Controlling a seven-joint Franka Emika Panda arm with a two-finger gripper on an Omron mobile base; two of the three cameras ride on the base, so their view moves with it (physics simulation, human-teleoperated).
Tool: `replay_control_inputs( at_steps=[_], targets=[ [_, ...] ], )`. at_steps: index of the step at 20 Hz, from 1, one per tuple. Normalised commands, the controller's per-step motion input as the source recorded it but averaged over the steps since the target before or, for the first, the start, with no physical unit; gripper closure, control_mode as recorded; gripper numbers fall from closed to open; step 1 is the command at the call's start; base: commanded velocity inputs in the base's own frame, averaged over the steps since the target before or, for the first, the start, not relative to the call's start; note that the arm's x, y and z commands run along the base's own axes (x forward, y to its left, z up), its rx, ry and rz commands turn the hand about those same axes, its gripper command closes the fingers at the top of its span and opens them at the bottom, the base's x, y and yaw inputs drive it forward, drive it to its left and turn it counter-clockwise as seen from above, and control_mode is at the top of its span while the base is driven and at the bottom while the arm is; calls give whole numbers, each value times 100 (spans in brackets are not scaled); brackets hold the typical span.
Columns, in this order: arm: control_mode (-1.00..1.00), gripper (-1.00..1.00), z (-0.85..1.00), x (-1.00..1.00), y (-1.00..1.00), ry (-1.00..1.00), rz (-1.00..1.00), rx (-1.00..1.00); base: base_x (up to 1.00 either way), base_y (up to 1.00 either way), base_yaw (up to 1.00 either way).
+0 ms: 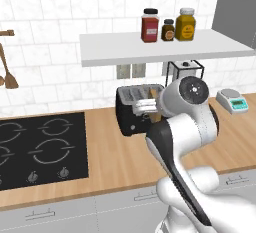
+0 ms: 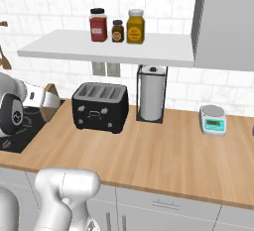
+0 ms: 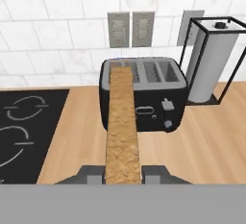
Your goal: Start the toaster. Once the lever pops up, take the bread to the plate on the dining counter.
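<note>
Gripper (image 3: 123, 174) closed on the bread (image 3: 122, 122), 1 slice seen edge-on in the hand view, its tan crust running up between the 2 dark fingertips (image 3: 91, 174). The slice is held in the air, clear of the slots of the toaster (image 2: 100, 107); in the right base view it hangs to the toaster's left, above the table's edge by the black hob (image 1: 42, 149). The toaster, black with 4 slots on top, stands on the wooden table (image 2: 163, 150) against the tiled wall. Just right of it stands a paper-towel roll in a black wire frame (image 2: 152, 93); farther right lies a small kitchen scale (image 2: 213, 120). A white shelf (image 2: 106, 50) above carries 3 jars (image 2: 117, 27).
</note>
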Motion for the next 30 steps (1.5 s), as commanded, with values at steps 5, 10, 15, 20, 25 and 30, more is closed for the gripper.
replay_control_inputs(
  at_steps=[5, 10, 15, 20, 25, 30],
  targets=[
    [-100, 100, -4, -57, -31, 12, 0, -1, 0, 0, 0],
    [-100, 100, 0, 0, 0, 0, 0, 0, 0, 0, 0],
    [-100, 100, 0, 0, 0, 0, 0, 0, 0, 0, 0],
    [100, 100, 0, -3, 0, 0, 0, 0, -74, 0, 5],
    [100, 100, 0, 0, 0, 0, 0, 0, -100, 0, 5],
    [100, 100, 0, 0, 0, 0, 0, 0, -91, -12, 59]
  ],
)
